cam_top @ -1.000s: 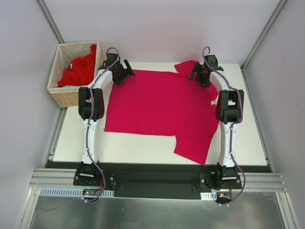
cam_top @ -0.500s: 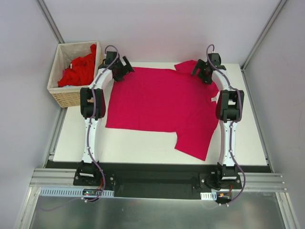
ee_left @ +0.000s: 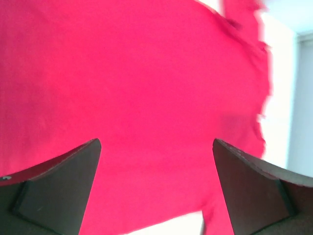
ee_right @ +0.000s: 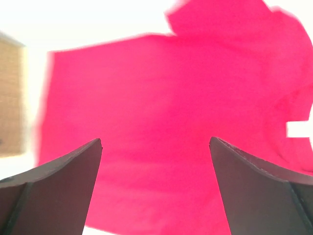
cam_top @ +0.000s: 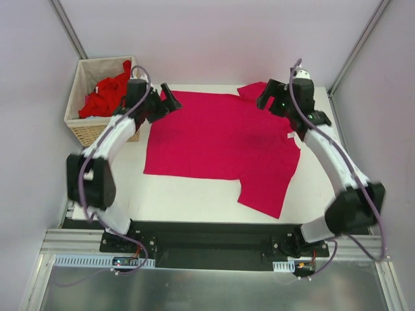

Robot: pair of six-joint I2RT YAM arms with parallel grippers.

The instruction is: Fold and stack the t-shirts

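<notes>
A magenta-crimson t-shirt [cam_top: 217,142] lies spread flat on the white table, with one sleeve at the far right corner and the other at the near edge. Its small white neck label [cam_top: 290,136] faces right. My left gripper [cam_top: 166,101] hovers open over the shirt's far left corner. My right gripper [cam_top: 266,97] hovers open over the far right sleeve. In the left wrist view the gripper [ee_left: 156,142] is spread wide above the shirt [ee_left: 146,83] with nothing between its fingers. The right gripper [ee_right: 155,141] is likewise wide and empty above the shirt [ee_right: 161,93] and its label [ee_right: 298,129].
A wicker basket [cam_top: 89,133] stands at the far left, on the table's corner, holding several crumpled brighter red t-shirts [cam_top: 107,94]. Bare white table [cam_top: 194,201] shows in front of the shirt. Metal frame posts rise at both far corners.
Both arms have swung their elbows outward and lifted, with the grippers staying near the shirt's far corners. Both grippers stayed open. The shirt lies as it did half a second ago.
</notes>
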